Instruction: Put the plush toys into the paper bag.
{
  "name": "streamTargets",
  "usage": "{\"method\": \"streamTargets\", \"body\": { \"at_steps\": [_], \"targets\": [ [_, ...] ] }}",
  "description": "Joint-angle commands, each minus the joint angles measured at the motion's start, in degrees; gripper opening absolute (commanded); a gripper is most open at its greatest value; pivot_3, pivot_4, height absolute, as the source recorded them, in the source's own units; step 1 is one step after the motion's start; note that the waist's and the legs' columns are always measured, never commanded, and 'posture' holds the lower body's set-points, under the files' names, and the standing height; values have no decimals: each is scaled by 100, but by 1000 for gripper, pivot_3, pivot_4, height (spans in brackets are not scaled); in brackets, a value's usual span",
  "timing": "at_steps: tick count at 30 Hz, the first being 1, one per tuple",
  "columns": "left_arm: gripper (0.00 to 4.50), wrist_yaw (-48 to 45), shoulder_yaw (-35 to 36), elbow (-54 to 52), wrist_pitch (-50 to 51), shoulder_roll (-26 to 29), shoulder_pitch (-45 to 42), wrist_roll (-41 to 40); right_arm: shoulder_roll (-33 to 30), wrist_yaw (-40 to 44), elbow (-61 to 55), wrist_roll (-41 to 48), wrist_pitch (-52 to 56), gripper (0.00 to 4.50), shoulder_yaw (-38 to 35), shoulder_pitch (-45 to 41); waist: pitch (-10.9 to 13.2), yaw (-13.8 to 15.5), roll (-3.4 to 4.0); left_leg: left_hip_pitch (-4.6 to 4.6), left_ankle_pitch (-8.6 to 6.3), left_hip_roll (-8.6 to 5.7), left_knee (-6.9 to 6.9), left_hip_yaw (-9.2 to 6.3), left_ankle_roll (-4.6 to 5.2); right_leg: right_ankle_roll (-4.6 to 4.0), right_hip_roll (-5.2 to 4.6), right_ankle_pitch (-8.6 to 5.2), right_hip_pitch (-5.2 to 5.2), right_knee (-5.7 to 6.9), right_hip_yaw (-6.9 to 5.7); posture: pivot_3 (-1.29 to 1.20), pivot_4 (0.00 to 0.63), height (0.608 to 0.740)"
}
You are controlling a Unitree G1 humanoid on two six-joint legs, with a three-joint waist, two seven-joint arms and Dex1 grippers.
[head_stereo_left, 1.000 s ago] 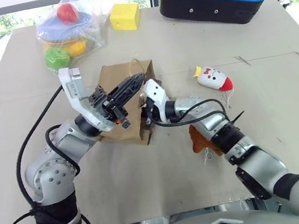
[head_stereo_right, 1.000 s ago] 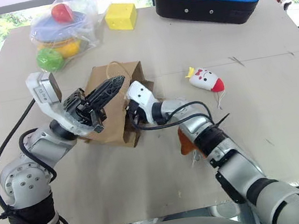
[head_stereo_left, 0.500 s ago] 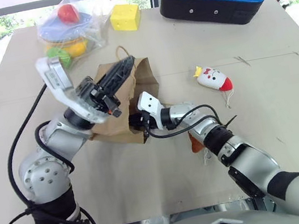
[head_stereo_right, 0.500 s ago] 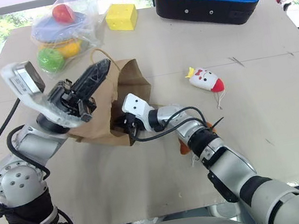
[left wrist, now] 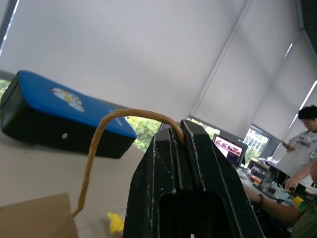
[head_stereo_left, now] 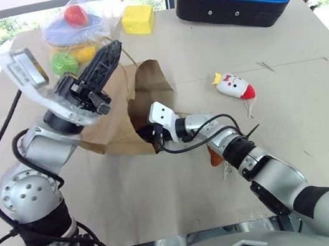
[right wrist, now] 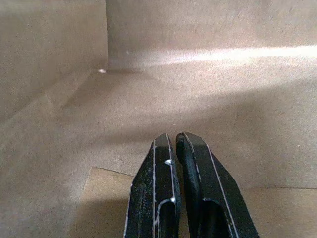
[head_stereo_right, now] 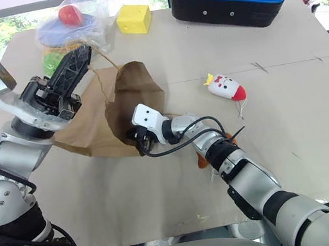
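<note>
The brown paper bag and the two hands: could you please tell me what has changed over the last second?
The left hand, shut on the twisted cord handle, rose up-left, lifting the brown paper bag open. The right hand, shut, went inside. The white oval plush toy and the brown plush toy stayed put.

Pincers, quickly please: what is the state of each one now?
Left pincer: shut on the paper bag's handle.
Right pincer: shut, empty, inside the bag.
</note>
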Motion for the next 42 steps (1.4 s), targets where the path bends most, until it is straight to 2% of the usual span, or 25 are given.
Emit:
{"method": "streamTargets", "body": {
  "at_steps": [1, 4, 5, 9, 11, 12, 15, 19, 25, 28, 29, 33, 36, 39, 42],
  "targets": [
    [0, -270, 179, 17, -59, 152, 140, 71, 261, 21, -466, 240, -107, 81, -302, 180, 2, 7, 2, -1, 0, 0, 0, 0, 0, 0, 0, 0, 0, 0, 0, 0, 150, 740],
    [0, -398, 135, 60, -110, 161, 231, 212, 53, 408, -1392, 645, 341, 81, -482, 314, 5, 15, 1, -15, 0, 0, -1, -1, -1, 0, -1, 0, -9, -6, -3, 0, 150, 740],
    [0, -372, 126, 51, -125, 120, 255, 224, -128, 506, -1858, 738, 562, 302, -523, 385, 7, 16, 3, -17, 0, 0, -2, -1, -1, 0, -2, 0, -10, -7, -3, 0, 150, 740],
    [0, -399, 96, 2, -161, 34, 342, 291, -983, 824, -3846, 1004, 1396, 1767, -599, 923, 11, 47, 6, -22, -1, -1, -9, -2, -1, 0, -7, 0, -13, -12, -5, 0, 150, 740],
    [0, -426, 82, -10, -177, 22, 367, 321, -1378, 789, -4697, 1145, 1821, 2702, -681, 1183, 10, 60, 5, -22, -1, -4, -13, -2, -1, 0, -12, -1, -12, -15, -8, 0, 150, 740],
    [0, -453, 74, -4, -191, 20, 381, 350, -1622, 718, -5210, 1308, 2178, 2968, -814, 1338, 11, 55, 5, -22, -1, -5, -15, 0, -1, 0, -14, -1, -12, -17, -6, 0, 150, 740],
    [0, -536, 50, -3, -225, 27, 404, 427, -2309, 536, -6364, 1586, 3031, 2968, -1142, 1736, 12, 27, 8, -18, -1, -4, -16, 3, -1, 0, -11, -2, -13, -17, -3, 0, 150, 740],
    [0, -671, -39, -43, -266, 26, 404, 550, -3893, 732, -7618, 1659, 4050, 2968, -1456, 2798, 13, 65, 8, -14, -1, -3, -24, 6, -1, -2, -6, -3, -13, -19, 1, 0, 150, 740],
    [0, -852, -140, -40, -282, 1, 426, 706, -4913, 617, -7752, 1280, 4333, 2968, -1160, 3627, 15, -5, 5, -8, -1, -4, -25, 19, 0, -18, -4, -16, -13, -28, 15, 0, 150, 740],
    [0, -946, -184, 18, -284, 9, 382, 766, -4845, 310, -7491, 1128, 4288, 2132, -1128, 3623, 13, 20, 0, -9, 0, -2, -23, 15, 0, -9, -1, -22, -12, -28, 12, 0, 150, 740],
    [0, -980, -195, 39, -283, 11, 366, 786, -4842, 271, -7458, 1087, 4246, 1587, -1108, 3601, 13, 30, 0, -10, 0, -3, -23, 15, 0, -1, -2, -26, -12, -29, 12, 0, 150, 740],
    [0, -1051, -217, 127, -275, 1, 270, 856, -4670, 231, -7576, 1421, 4266, 42, -1339, 3588, 12, 56, -3, -14, -1, -6, -20, 15, 0, -1, -5, -26, -12, -31, 11, 0, 150, 740],
    [0, -1125, -225, 205, -242, 5, 168, 854, -4087, 304, -7874, 2669, 4390, 42, -2113, 3457, 15, 41, -8, -15, 0, -5, -20, 12, 0, -1, -4, -26, -11, -29, 10, 0, 150, 740],
    [0, -1189, -182, 269, -156, 36, 112, 726, -3275, -213, -7934, 3943, 4902, 42, -2662, 2782, 18, -3, -4, -13, -1, 0, -21, 12, 0, 13, 1, -9, -12, -27, 12, 0, 150, 740],
    [0, -1238, -157, 307, -97, 59, 57, 631, -2714, -726, -7521, 4059, 5070, 42, -2596, 2066, 19, -17, -3, -13, 0, 1, -21, 7, 0, 3, 3, -3, -13, -21, 8, 0, 150, 740]
  ]
}}
